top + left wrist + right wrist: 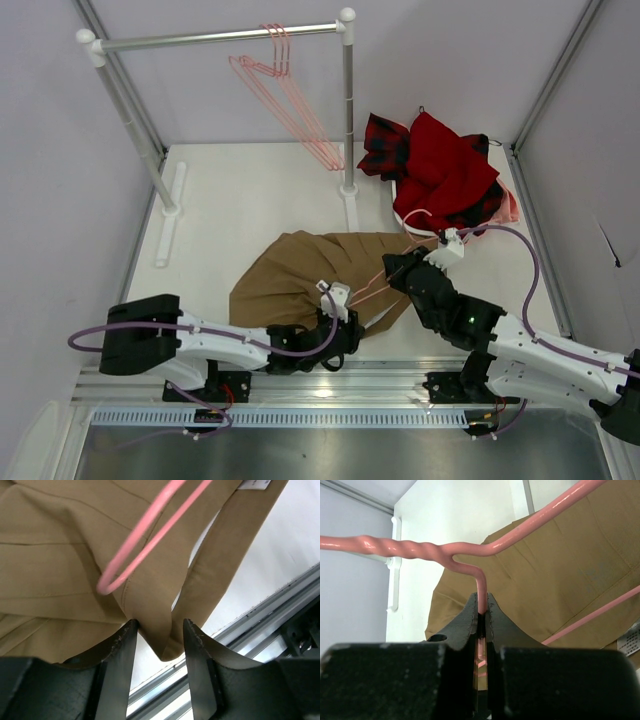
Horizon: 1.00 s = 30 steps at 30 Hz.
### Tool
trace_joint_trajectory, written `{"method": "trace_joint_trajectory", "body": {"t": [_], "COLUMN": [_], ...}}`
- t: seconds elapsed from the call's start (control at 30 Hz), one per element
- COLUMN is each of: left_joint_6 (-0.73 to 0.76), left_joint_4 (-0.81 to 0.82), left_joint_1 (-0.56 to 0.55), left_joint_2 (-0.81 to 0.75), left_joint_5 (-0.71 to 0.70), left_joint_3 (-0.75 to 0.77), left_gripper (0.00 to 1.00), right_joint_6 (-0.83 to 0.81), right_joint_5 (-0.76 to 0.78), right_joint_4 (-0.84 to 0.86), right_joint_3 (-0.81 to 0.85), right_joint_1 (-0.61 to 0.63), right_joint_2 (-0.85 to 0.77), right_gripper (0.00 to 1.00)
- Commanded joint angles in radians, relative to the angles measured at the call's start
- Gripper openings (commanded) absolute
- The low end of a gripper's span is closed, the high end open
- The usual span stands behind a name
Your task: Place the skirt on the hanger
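The soft, limp skirt (300, 275) is lying crumpled on the surface (240, 190) in front of the rack (347, 110). At its right edge, the right gripper (482, 611) is clamping the neck of the thin, stiff hanger (410, 547). The left gripper (159, 626) is straddling the firmer waistband (210, 580), probably the best hold, with jaws apart; whether they are pinching it is unclear.

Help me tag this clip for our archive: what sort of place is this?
Likely a robot lab test booth, not a home: a white enclosed table, a clothes rail with spare pink hangers, and an aluminium mounting frame along the near edge.
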Motion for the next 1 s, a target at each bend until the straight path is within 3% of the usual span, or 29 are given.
{"method": "trace_joint_trajectory", "body": {"t": [0.0,0.4,0.7,0.97], "left_joint_6": [-0.028,0.038,0.062,0.079], "left_joint_4": [-0.045,-0.157,-0.021,0.059], "left_joint_1": [-0.008,-0.112,-0.125,-0.111], "left_joint_2": [0.041,-0.064,0.033,0.116], "left_joint_5": [-0.04,-0.124,-0.048,-0.103], "left_joint_3": [0.096,0.214,0.191,0.205], "left_gripper": [0.47,0.47,0.48,0.48], "right_joint_6": [0.012,0.035,0.038,0.07], "right_joint_5": [0.102,0.126,0.123,0.102], "right_joint_4": [0.009,-0.046,-0.072,-0.086], "right_joint_3": [0.053,0.081,0.093,0.085], "right_joint_1": [0.002,0.0,-0.001,-0.004], "right_joint_2": [0.001,0.04,0.005,-0.025], "right_gripper": [0.0,0.0,0.0,0.0]}}
